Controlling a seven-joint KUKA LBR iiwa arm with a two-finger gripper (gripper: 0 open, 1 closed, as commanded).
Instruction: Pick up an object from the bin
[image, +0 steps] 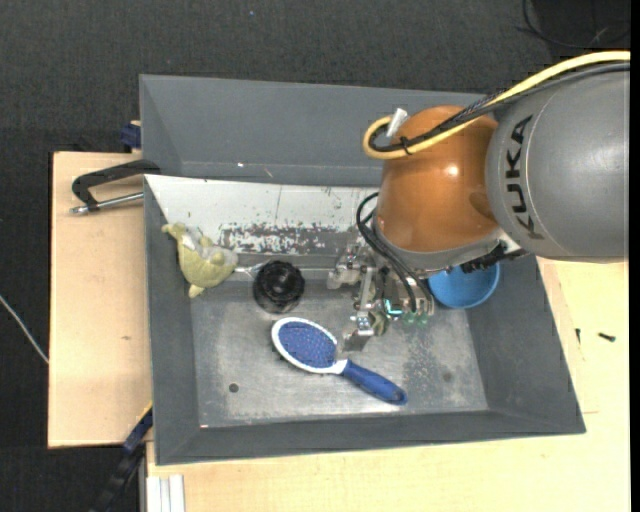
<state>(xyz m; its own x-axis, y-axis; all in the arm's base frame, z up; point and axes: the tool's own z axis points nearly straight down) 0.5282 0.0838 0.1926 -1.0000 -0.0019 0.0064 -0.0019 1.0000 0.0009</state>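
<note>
The gripper (385, 320) hangs low with its two fingers apart, and nothing is between them. The blue oval plastic brush with a white rim (312, 350) lies just left of the fingers.

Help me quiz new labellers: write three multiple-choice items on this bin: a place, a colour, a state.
1. Where does the yellow-green plush toy lie? A left end; B right end; C middle.
2. What colour is the brush handle? A red; B blue; C green.
3. How is the brush? A standing on end; B hanging in the air; C lying flat.
Key: A, it sits by the left wall; B, the handle is blue; C, it rests on the bin floor.
</note>
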